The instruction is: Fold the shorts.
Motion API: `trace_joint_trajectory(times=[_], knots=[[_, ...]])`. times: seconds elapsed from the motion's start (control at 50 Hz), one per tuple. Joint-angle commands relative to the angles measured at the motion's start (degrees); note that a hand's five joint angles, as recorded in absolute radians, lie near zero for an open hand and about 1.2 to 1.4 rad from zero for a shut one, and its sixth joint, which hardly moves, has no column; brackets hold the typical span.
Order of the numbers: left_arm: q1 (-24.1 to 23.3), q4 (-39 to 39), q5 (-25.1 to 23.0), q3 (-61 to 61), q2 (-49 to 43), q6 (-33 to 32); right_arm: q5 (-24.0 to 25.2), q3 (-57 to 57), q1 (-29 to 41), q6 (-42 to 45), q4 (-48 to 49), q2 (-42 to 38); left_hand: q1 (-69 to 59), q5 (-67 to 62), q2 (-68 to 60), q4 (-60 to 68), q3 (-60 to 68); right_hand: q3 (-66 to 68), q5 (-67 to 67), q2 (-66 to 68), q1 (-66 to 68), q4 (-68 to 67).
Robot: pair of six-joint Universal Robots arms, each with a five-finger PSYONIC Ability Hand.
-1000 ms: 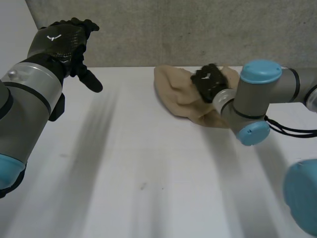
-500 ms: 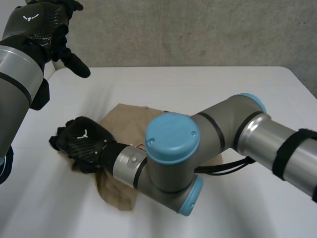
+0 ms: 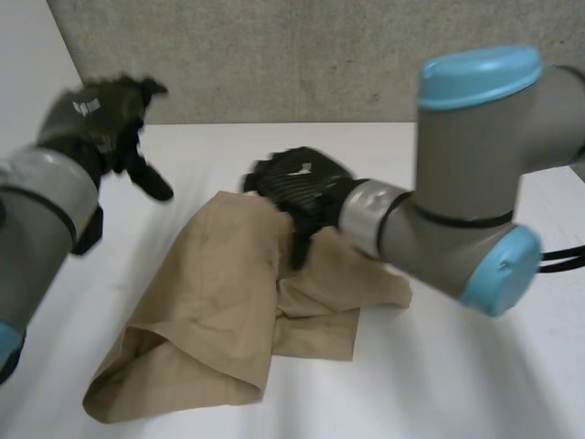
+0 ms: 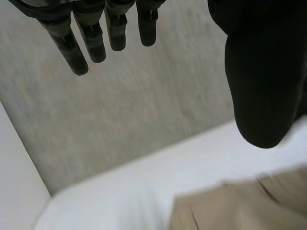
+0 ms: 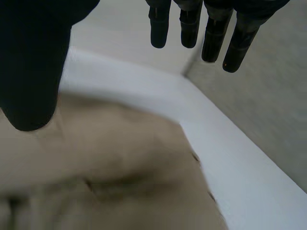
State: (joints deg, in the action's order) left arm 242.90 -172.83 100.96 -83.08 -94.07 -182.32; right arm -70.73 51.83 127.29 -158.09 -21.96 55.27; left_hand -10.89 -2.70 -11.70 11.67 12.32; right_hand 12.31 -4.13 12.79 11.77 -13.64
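Two hands, both empty now. A second ago the shorts (image 3: 228, 302) sat bunched at the far edge of the table (image 3: 457, 393) under the right hand (image 3: 297, 183); since then we have dragged them to the table's middle and let go. Our right hand hovers over them, fingers (image 5: 189, 24) straight and holding nothing. The left hand (image 3: 96, 114), raised above the table's far-left corner, is spread wide too. Rumpled, one flap doubled over, the shorts run long from the table's near-left toward its right — neat folding, we judge, has yet to begin.

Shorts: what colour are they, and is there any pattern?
The shorts are plain tan, no pattern; the head view shows them best.
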Motion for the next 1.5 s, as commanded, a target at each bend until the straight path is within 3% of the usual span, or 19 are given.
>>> trace_joint_trajectory(times=[0.02,0.16,0.3,0.34,0.44,0.5,0.64,0.72,0.84,0.96,1.06,1.1,1.14,1.2,1.26,1.28,1.3,1.34,1.5], knots=[[-4.89,0.39,0.55,-11.40,-0.93,0.56,-8.54,4.67,-5.03,10.07,-2.21,0.37,-0.50,1.31,0.31,-0.28,-0.93,-2.31,4.13,-2.79,-1.77,3.64],[-13.76,-1.28,6.68,-15.88,-7.68,0.30,-9.61,10.48,-8.46,11.31,-1.15,-0.51,-0.67,1.14,0.14,-0.11,-0.76,-2.31,4.13,-2.79,-1.77,3.64],[-15.18,-1.54,10.48,-16.59,-13.67,-0.58,-4.79,13.20,-10.92,11.05,-1.41,-1.39,-9.70,-7.89,-8.89,8.91,8.27,-2.31,4.13,-2.79,-1.77,3.64],[-15.27,-1.90,10.57,-16.51,-14.73,-0.93,-3.28,13.73,-11.27,11.05,-1.50,-1.65,-17.12,-15.31,-16.31,16.33,15.69,7.46,-5.65,6.99,8.00,-6.14],[-15.09,-5.40,10.57,-15.80,-16.58,-2.42,2.07,16.28,-11.45,10.96,-1.85,-1.40,-50.56,-48.75,-49.75,49.77,49.13,67.55,-65.73,67.07,68.09,-66.22],[-14.65,-8.66,10.57,-15.63,-16.84,-5.49,3.14,16.98,-11.45,10.87,-1.94,-1.04,-69.07,-67.27,-68.26,68.29,67.65,67.69,-65.87,67.21,68.23,-66.36],[-11.49,-16.65,10.57,-14.22,-17.28,-15.16,4.37,18.22,-11.01,9.03,-5.63,0.19,-69.11,-67.30,-68.30,68.33,67.68,67.69,-65.87,67.21,68.23,-66.36],[-6.31,-20.61,10.40,-10.89,-17.28,-18.50,6.30,18.92,-9.70,1.75,-4.76,0.63,-69.11,-67.30,-68.30,68.33,67.68,67.69,-65.87,67.21,68.23,-66.36],[1.24,-24.39,9.43,-1.94,-18.16,-23.16,10.70,20.06,-3.72,-16.79,7.18,2.30,-69.11,-67.30,-68.30,68.33,67.68,67.69,-65.87,67.21,68.23,-66.36],[3.37,-26.51,7.94,8.97,-23.95,-23.96,10.96,19.27,1.99,-28.40,14.84,2.74,-69.11,-67.30,-68.30,68.33,67.68,67.69,-65.87,67.21,68.23,-66.36],[3.45,-26.42,7.94,18.19,-30.45,-23.96,10.70,15.86,9.19,-33.59,20.28,-2.78,-69.11,-67.30,-68.30,68.33,67.68,67.69,-65.87,67.21,68.23,-66.36],[3.54,-26.51,8.02,20.05,-32.04,-23.96,10.61,14.27,10.69,-33.86,21.00,-4.37,-69.11,-67.30,-68.30,68.33,67.68,58.92,-57.10,58.44,59.46,-57.59],[3.63,-26.59,8.37,22.07,-33.71,-23.96,10.61,12.08,12.27,-34.13,20.47,-5.87,-69.11,-67.30,-68.30,68.33,67.68,29.24,-27.43,28.77,29.78,-27.92],[3.81,-26.68,8.64,23.04,-34.51,-23.87,10.26,10.23,12.72,-33.34,18.55,-6.14,-69.11,-67.30,-68.30,68.33,67.68,1.75,0.07,1.27,2.29,-0.42],[4.25,-26.51,8.81,22.35,-34.60,-23.52,9.91,9.43,12.19,-32.37,16.26,-5.61,-63.97,-62.16,-63.16,63.19,62.54,-2.31,4.13,-2.79,-1.77,3.64],[4.07,-26.33,8.81,21.82,-34.60,-23.52,9.56,9.25,11.58,-30.72,14.42,-5.00,-53.93,-52.12,-53.12,53.14,52.50,-2.31,4.13,-2.79,-1.77,3.64],[3.72,-26.16,8.73,20.34,-34.42,-23.61,9.38,9.34,11.23,-29.57,13.36,-4.56,-32.51,-30.70,-31.70,31.73,31.08,-2.31,4.13,-2.79,-1.77,3.64],[3.54,-25.89,8.73,18.14,-33.55,-23.61,9.12,9.78,10.26,-26.50,11.17,-3.07,-18.89,-17.08,-18.08,18.11,17.46,-2.31,4.13,-2.79,-1.77,3.64],[3.10,-21.15,8.90,3.02,-20.37,-22.64,6.40,16.45,4.02,-8.12,-1.50,1.68,-5.21,-3.41,-4.40,4.43,3.78,1.97,-0.16,1.50,2.51,-0.65]])
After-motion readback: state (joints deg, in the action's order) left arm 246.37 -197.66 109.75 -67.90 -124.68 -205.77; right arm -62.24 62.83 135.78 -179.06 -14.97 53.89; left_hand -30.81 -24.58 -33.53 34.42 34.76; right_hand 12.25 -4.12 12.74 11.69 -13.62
